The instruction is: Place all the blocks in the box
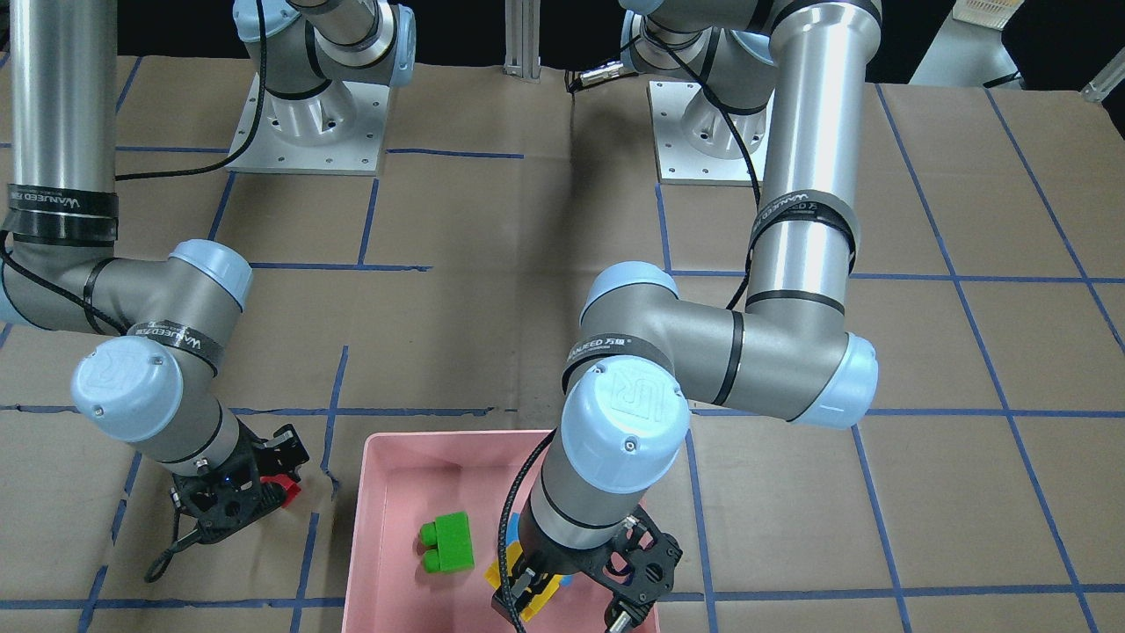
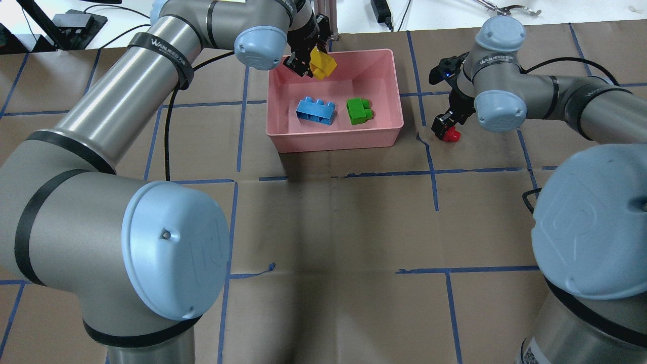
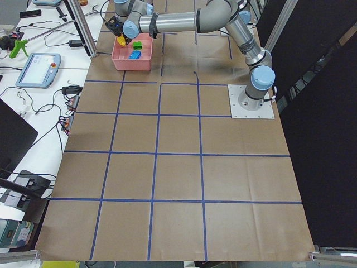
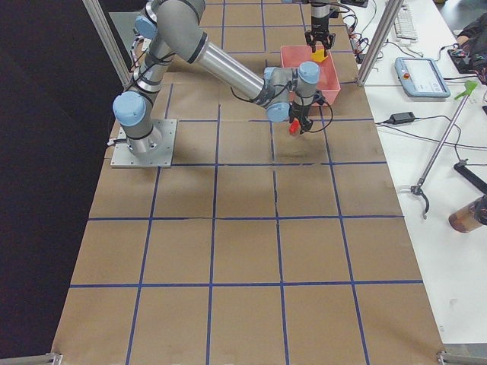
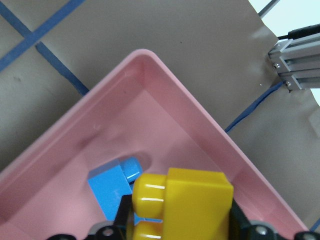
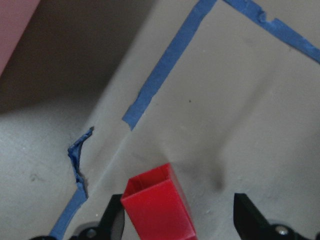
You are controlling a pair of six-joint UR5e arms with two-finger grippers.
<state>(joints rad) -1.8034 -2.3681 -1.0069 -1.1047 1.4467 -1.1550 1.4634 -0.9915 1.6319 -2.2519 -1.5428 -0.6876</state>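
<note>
My left gripper (image 2: 309, 63) is opening around the yellow block (image 2: 323, 64) and lets it go above the far left corner of the pink box (image 2: 333, 141). The left wrist view shows the yellow block (image 5: 182, 205) over the box's floor. The light blue block (image 2: 316, 110) and the green block (image 2: 360, 111) lie inside the box. My right gripper (image 2: 447, 126) is low over the table right of the box. Its jaws stand open around the small red block (image 6: 157, 207), with a gap on one side.
The table is covered with brown paper marked by a blue tape grid (image 2: 434, 174). The arm bases (image 1: 308, 132) stand at the robot's side. A metal post (image 5: 295, 65) rises just beyond the box's far corner.
</note>
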